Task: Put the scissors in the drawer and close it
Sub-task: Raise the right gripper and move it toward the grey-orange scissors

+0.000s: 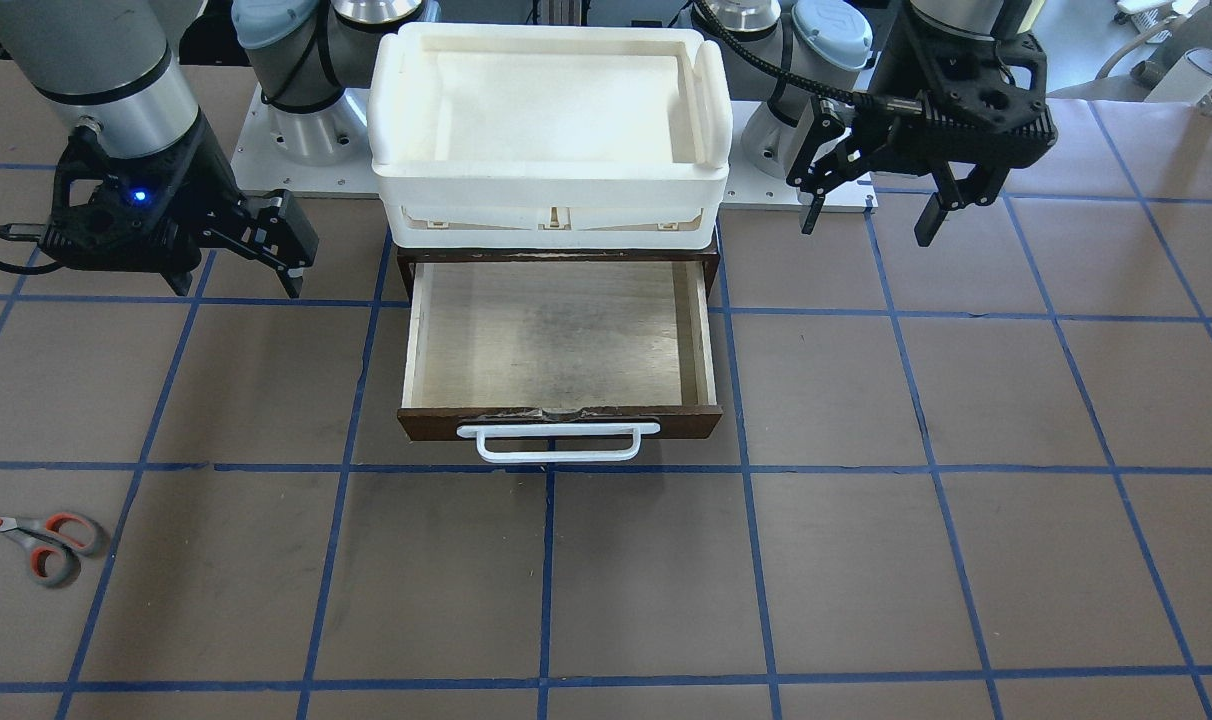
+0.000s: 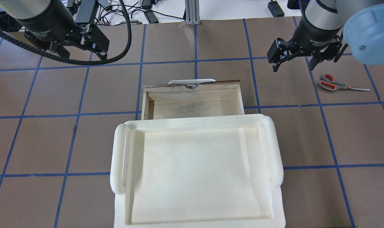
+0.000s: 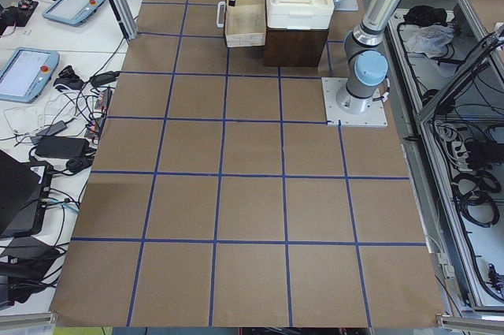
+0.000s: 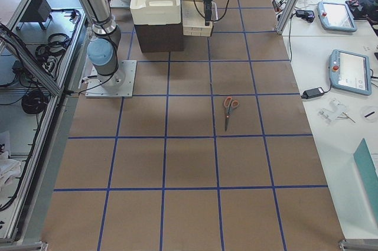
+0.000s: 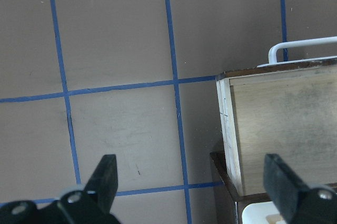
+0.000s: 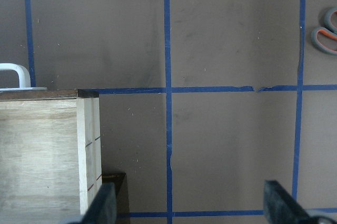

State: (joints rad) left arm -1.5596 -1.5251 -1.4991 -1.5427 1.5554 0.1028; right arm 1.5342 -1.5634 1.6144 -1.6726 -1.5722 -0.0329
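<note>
The scissors (image 1: 36, 545) lie flat on the brown table on my right side, a little way from the drawer; they also show in the overhead view (image 2: 337, 85) and the exterior right view (image 4: 229, 109). Their orange-lined handle loops show at the edge of the right wrist view (image 6: 326, 34). The drawer (image 1: 556, 335) is pulled open and empty, its white bar handle (image 1: 556, 443) facing the front. My right gripper (image 2: 293, 68) is open and empty, hovering between the drawer and the scissors. My left gripper (image 1: 866, 230) is open and empty, beside the drawer's other side.
A white foam tray (image 1: 551, 100) sits on top of the dark brown cabinet, above the drawer. Blue tape lines grid the table. The arm bases stand on a plate behind the cabinet.
</note>
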